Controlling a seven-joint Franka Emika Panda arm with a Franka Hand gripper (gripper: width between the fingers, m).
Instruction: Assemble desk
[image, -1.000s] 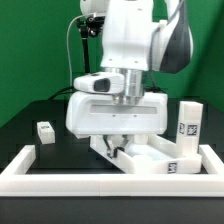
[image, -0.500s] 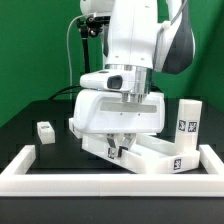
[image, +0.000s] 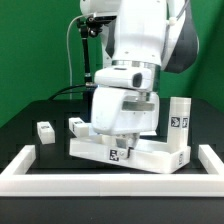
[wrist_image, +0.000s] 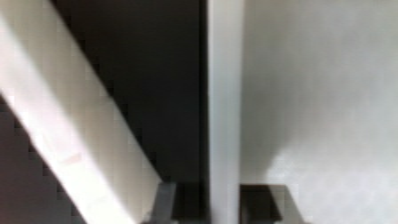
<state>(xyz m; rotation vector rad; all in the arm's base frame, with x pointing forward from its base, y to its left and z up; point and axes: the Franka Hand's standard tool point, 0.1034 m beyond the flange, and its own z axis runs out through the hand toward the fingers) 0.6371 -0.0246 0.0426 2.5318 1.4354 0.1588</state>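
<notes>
1. At the near edge of the table (image: 22, 122), the low border wall (image: 100, 178) runs across the ext. view. No part rests on it.
2. Just behind the wall sits the desk top (image: 150, 156), rim up. Its long side faces the camera, nearly square to the wall, w/ a tag (image: 117, 153) showing on that side. One sec earlier the top sits skewed and further toward the ext. view's right, so it has been swung round and drawn left.
3. The gripper (wrist_image: 224, 200) pinches the top's raised rim, one finger each side, per the wrist view. The rim fills the gap between the fingers. In the ext. view the far finger is partly hidden.
4. The upright leg (image: 178, 122) stands at the top's right end in the ext. view. It has shifted left together w/ the top. Judgement: already fixed to that corner, though the joint itself is not visible.
5. A loose leg (image: 44, 132) lies well apart on the ext. view's left, pos. unchanged. A small white piece (image: 76, 124), prob. another leg, lies near the top's left end, beside the arm (image: 135, 70).
6. The arm stands furthest back, above the top.
7. Meaning for the task (judgement): this is a repositioning step, squaring the top to the wall to present an open corner for the next leg. Assy. is at an early stage, w/ several legs not yet fitted.
</notes>
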